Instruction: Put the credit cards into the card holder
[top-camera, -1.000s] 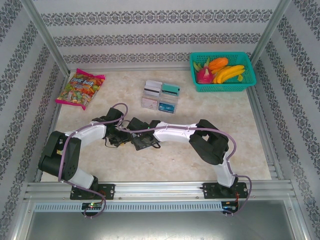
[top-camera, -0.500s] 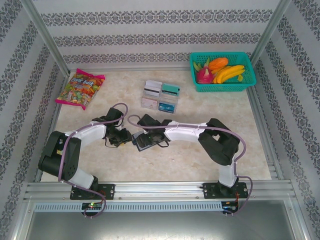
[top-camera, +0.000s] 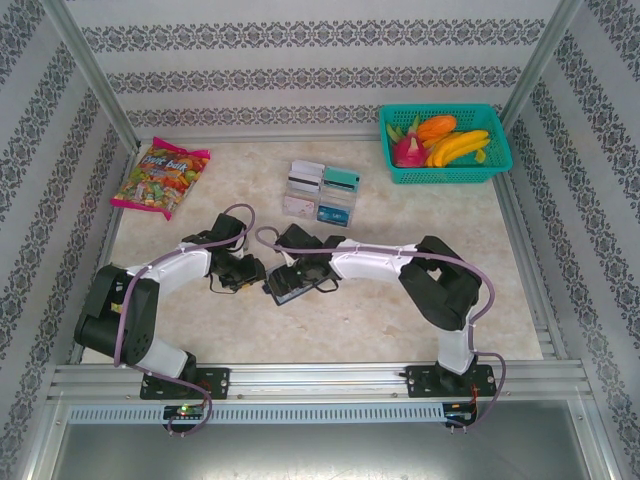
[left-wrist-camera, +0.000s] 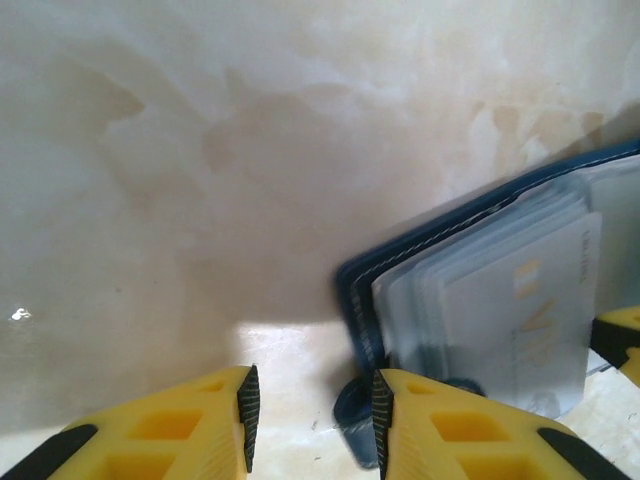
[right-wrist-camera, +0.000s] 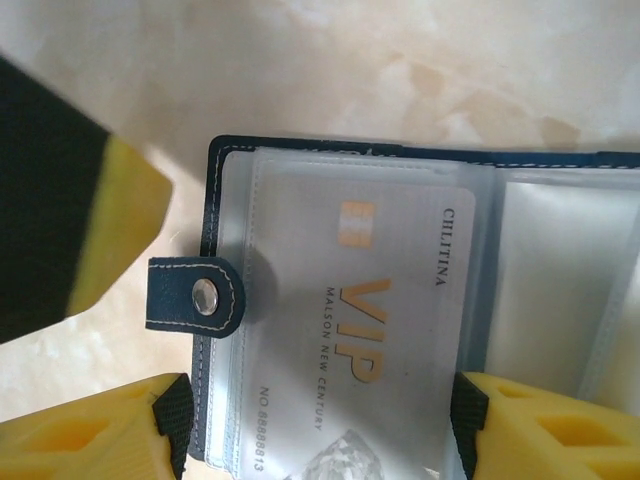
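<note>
Right jaws have widened over open card holder (right-wrist-camera: 545, 270), VIP card (right-wrist-camera: 350, 330) sleeved; left jaws spread.

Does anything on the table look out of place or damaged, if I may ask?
Nothing stands out: the card holder lies open and flat with a VIP card tucked inside, and the loose cards sit grouped neatly beyond.

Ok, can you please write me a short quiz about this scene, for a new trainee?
1. True or false: the card holder lies shut.
2. How many loose credit cards lie in the group beyond it? A two, B four, C seven.
3. Fill in: the card inside its clear sleeve carries the gold word ___.
Key: 1 false; 2 B; 3 VIP.
</note>
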